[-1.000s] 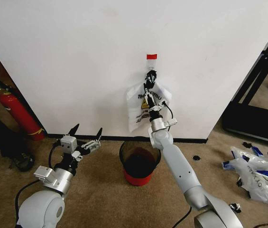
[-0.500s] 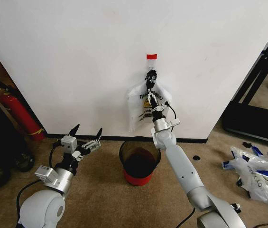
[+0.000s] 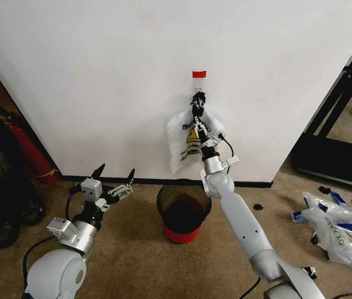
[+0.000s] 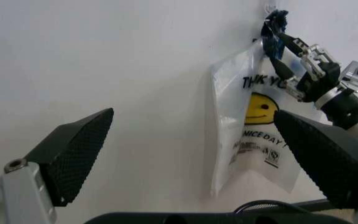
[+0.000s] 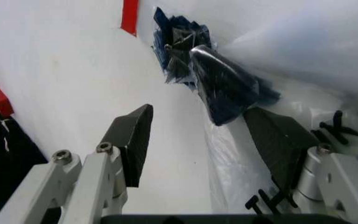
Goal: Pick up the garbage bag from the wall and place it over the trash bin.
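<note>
Garbage bag (image 3: 188,140) hangs from the small black hook (image 3: 197,98) on the wall (image 3: 101,75), straight above the trash bin (image 3: 182,210). Since a second ago the right pincer (image 3: 196,118) has climbed the bag toward the hook; its jaws stand apart around the bunched blue-taped rim (image 5: 229,88), nothing gripped yet. Thin crinkly film, matte painted wall, black mesh bin with red base. Left pincer (image 3: 113,177) waits wide open, empty, left of the bin
</note>
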`<state>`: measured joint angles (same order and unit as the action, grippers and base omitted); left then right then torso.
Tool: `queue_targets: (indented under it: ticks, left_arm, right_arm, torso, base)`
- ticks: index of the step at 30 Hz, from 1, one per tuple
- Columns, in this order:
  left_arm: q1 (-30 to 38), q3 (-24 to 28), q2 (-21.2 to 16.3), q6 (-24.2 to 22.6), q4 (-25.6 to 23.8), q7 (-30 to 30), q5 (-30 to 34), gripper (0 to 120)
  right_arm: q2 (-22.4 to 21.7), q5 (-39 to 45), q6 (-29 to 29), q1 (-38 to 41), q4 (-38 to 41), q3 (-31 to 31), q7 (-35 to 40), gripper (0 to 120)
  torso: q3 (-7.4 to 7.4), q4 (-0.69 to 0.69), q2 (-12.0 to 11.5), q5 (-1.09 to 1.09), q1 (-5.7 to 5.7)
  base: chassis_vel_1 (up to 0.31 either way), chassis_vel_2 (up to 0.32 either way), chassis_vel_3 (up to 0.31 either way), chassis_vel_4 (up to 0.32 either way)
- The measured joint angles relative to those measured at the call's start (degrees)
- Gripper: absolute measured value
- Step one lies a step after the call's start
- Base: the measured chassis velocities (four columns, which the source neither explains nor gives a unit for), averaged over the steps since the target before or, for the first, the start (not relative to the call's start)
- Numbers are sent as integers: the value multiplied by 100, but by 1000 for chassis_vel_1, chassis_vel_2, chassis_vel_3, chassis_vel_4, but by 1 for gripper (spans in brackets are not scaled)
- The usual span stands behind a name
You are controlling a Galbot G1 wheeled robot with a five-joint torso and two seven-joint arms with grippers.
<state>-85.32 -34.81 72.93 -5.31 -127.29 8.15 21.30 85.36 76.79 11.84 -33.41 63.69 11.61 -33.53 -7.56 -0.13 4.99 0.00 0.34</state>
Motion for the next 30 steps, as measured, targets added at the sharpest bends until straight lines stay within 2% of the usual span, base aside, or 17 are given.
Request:
queue_targets:
  ticks: [7,12,14,18,30]
  left_arm:
    - [2,3,-11,3,8,4,0,100]
    - [16,14,-11,12,45,8,0,100]
    - [18,16,-8,13,49,9,0,100]
    - [24,20,-2,18,66,14,0,100]
    - [29,19,3,35,87,20,-6,100]
  right_arm:
    - [-42,-31,11,-26,-52,44,0,43]
    - [-86,-48,16,-30,-79,66,4,22]
    - [-88,-48,17,-30,-76,68,7,18]
    - [-96,-52,20,-17,-65,71,12,1]
    - [-163,-174,20,-60,-40,65,9,0]
  torso:
    - [0,0,0,0,0]
    - [0,0,0,0,0]
    - [0,0,0,0,0]
    - [0,0,0,0,0]
    - [0,0,0,0,0]
  base:
    - [0,0,0,0]
    - [0,0,0,0]
    - [0,0,0,0]
    - [0,0,0,0]
    - [0,0,0,0]
